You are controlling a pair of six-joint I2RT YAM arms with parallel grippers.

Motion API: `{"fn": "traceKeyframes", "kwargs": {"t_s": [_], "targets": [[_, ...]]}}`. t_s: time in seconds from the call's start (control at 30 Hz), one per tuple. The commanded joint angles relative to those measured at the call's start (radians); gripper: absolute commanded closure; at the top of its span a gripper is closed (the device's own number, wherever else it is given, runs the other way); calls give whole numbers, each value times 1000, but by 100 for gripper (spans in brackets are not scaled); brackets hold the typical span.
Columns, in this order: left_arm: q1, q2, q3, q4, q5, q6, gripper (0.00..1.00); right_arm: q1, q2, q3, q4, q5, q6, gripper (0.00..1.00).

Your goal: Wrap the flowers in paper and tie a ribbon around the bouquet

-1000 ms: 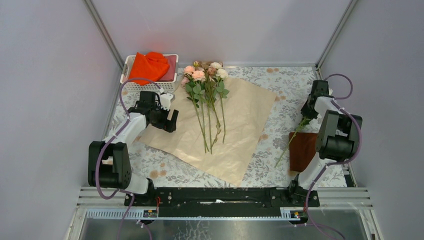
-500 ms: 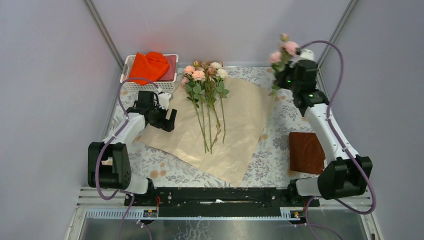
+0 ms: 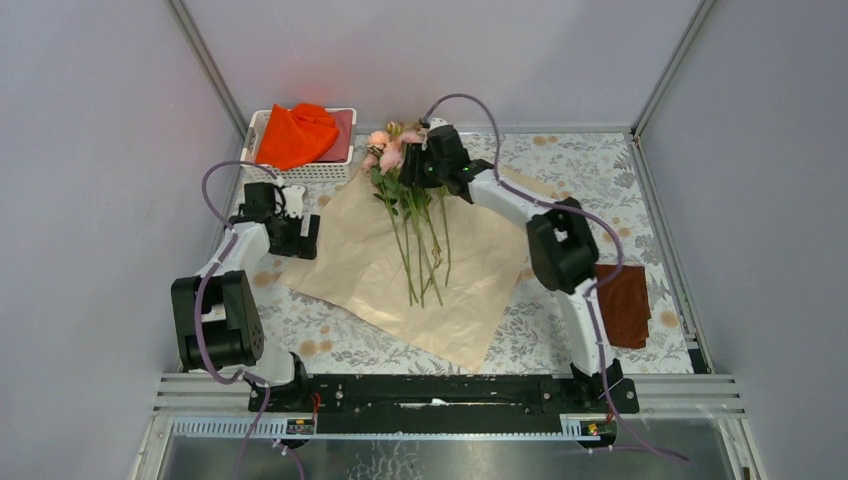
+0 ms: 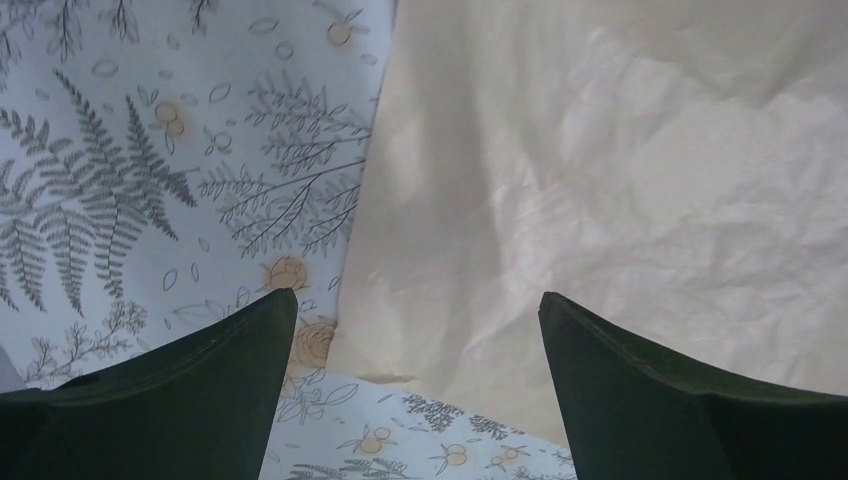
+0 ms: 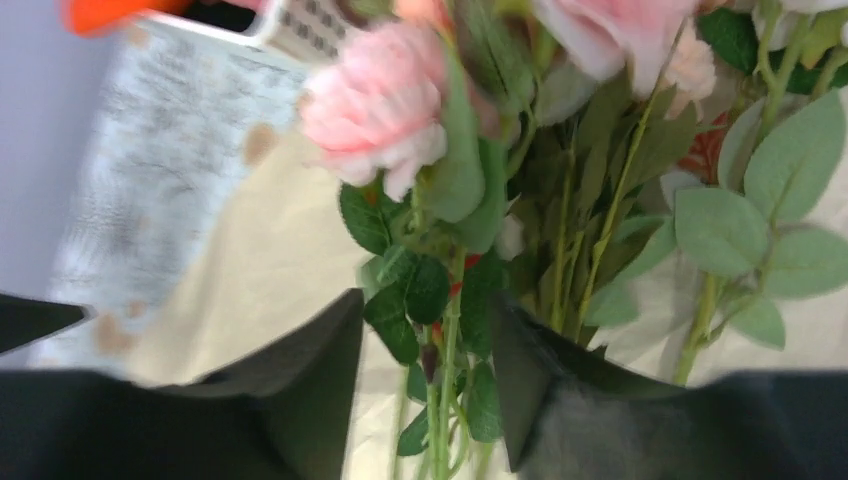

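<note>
Right gripper (image 5: 425, 310) had swung in from the far right corner to the bloom end of the flowers (image 3: 410, 215). Its fingers stood apart, green stems between them (loose, not pinched). Flowers lay on the paper (image 3: 480, 260), blooms far. Left gripper (image 4: 415, 300) gaped wide over the paper's left edge and the leaf-print mat (image 4: 150, 200).

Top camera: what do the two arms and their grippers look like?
The left arm and the right arm both have white links, bulky black joint housings and a looping purple cable. The left gripper and the right gripper have dark, smooth, wedge-shaped fingers. No markings show.
</note>
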Motion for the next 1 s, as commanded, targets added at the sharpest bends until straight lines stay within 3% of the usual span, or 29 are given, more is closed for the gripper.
{"fn": "traceKeyframes", "kwargs": {"t_s": [0.0, 0.07, 0.13, 0.23, 0.33, 0.43, 0.53, 0.7, 0.83, 0.97], "targets": [[21, 50, 6, -6, -60, 8, 2, -11, 166, 317, -212, 35, -9, 31], [22, 62, -7, -8, -66, 20, 2, -12, 209, 433, -373, 90, -86, 22], [20, 71, -22, -5, -67, 31, 2, -15, 161, 400, -423, 160, -152, 17], [21, 81, -28, 0, -63, 35, 2, -35, 5, 216, -396, 227, -227, 6], [20, 39, -36, 0, -5, 59, 2, -65, -168, 12, -387, 220, -294, 5], [15, -23, -32, -41, 94, 128, 2, -67, -357, -224, -366, 90, -428, 6], [-57, -98, -9, -163, 232, 261, 4, -69, -562, -447, -318, -56, -505, 7], [-435, -165, 39, -303, 185, 360, 6, -149, -674, -592, -336, -187, -268, 10], [-833, -195, 3, -299, 79, 416, 3, -156, -651, -667, -348, -168, -154, 13], [-1091, -265, -119, -212, 76, 549, 1, -156, -638, -731, -326, -178, -101, 16]]}}
